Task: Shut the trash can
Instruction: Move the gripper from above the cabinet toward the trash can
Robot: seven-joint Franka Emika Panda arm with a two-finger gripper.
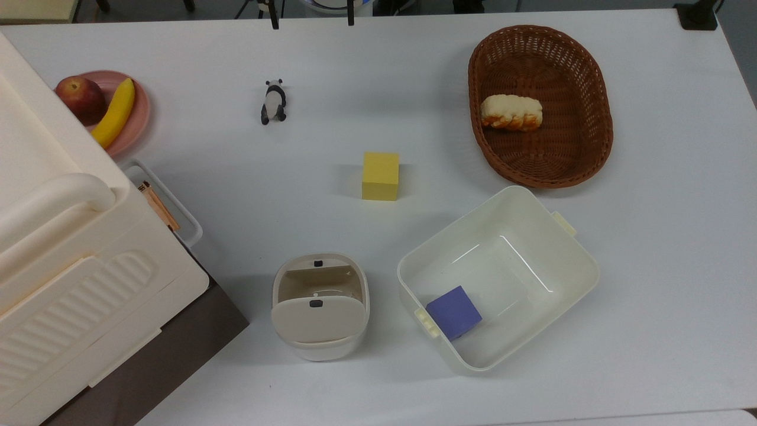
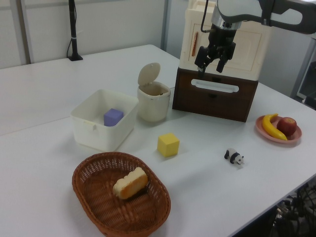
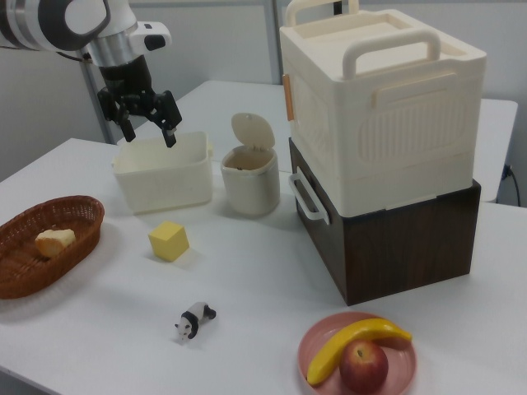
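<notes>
The bin (image 1: 320, 307) is being seen standing near the counter (image 1: 650, 266) edge at the top view's bottom, between the stacked boxes (image 3: 383, 156) and the tub (image 1: 498, 277). Its lid (image 2: 148, 74) is being held upright on its hinge. The gripper (image 2: 210, 57) is being carried high above the counter, released, with fingers spread and empty. The bin is being judged light, stiff, smooth plastic, likely to slide or tip if shoved sideways. No grasp is being called for: the lid's top edge is best pressed forward and down.
</notes>
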